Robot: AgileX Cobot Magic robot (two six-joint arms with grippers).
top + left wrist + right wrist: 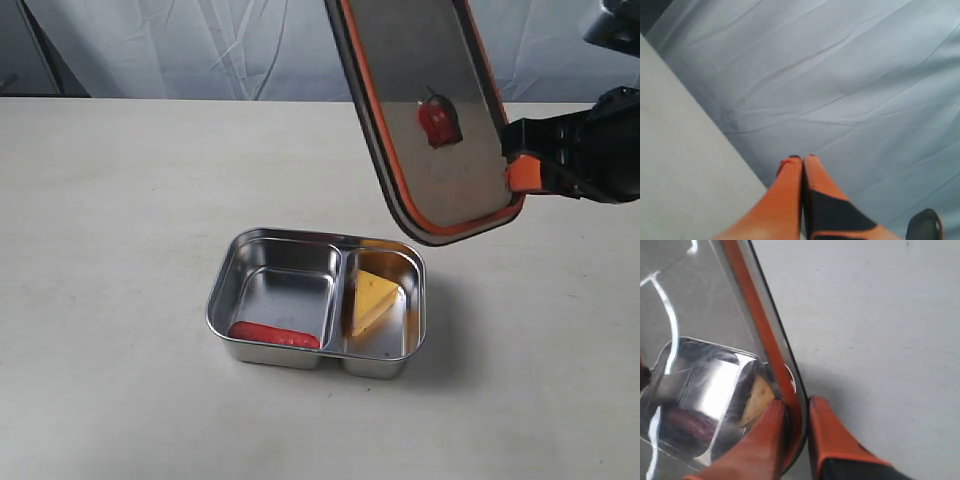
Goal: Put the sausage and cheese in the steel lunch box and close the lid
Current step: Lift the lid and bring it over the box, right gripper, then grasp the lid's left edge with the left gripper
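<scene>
Left gripper: fingers pressed together, nothing between them, held high over the table, pointing toward the grey backdrop. Steel lunch box sits open, below and left of the right gripper. Sausage is in its left compartment at the near wall, cheese in the right one. Lid is tilted in the air over the box's far right corner, not touching it. Right gripper is clamped on the lid's rim.

I read no text, label, brand, number or sign here: none on lid, none on steel lunch box.
</scene>
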